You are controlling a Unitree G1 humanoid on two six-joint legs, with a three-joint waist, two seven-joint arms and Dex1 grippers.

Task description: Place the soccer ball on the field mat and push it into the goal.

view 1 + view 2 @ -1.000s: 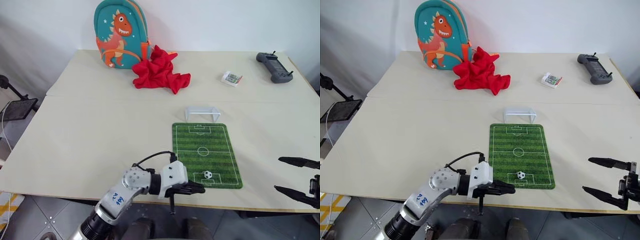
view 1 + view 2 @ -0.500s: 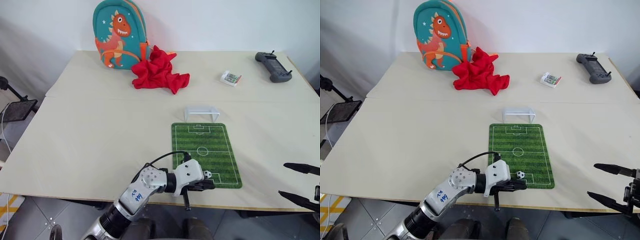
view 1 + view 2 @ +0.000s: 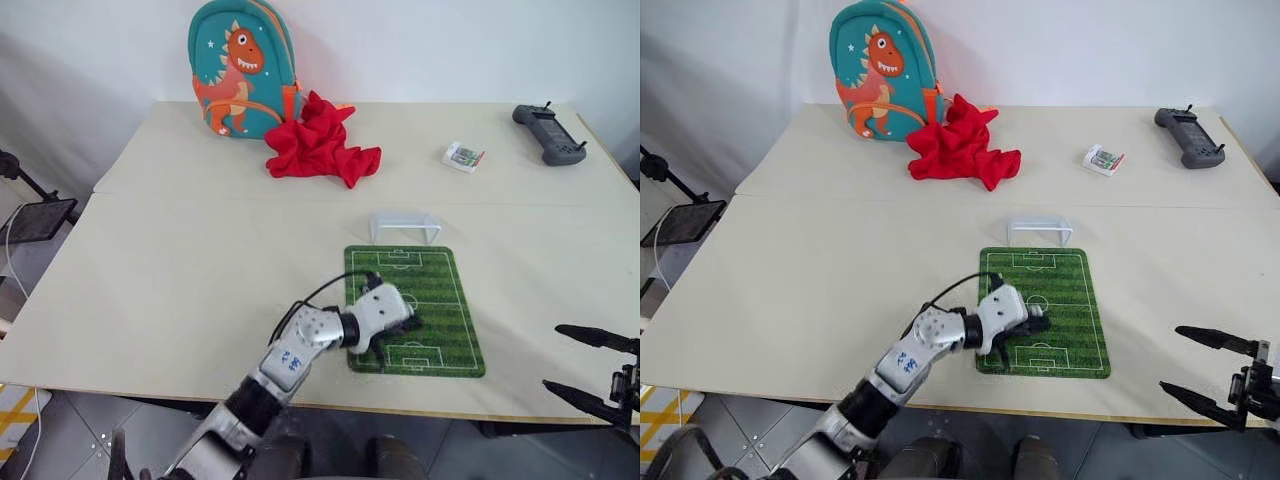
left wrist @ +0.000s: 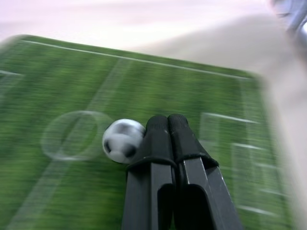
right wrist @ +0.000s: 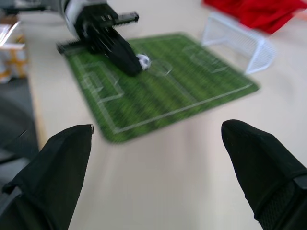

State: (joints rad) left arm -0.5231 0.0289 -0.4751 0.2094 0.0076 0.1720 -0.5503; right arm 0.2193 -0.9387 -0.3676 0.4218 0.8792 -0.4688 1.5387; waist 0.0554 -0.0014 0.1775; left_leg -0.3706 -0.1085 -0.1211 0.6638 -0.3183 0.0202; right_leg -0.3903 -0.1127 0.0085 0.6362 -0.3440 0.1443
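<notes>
1. Lying flat near the table's front edge, the mat is seen with its far short end just short of the goal.
2. The left gripper is stretched low over the mat, fingers pressed together with nothing between them.
3. The ball is found on the mat beside the centre circle, touching the side of the left fingertips; this contact is seen in the left wrist view.
4. In the right wrist view the ball is seen at the tip of the left gripper, with the goal well beyond it at the mat's far end.
5. The right gripper is held off the table's front right corner, fingers spread wide and empty, well apart from the mat.
6. At the far side of the table a dinosaur backpack is stood upright, with a crumpled red cloth touching its right side.
7. A small white packet and a grey controller are noted toward the far right, apart from each other.
</notes>
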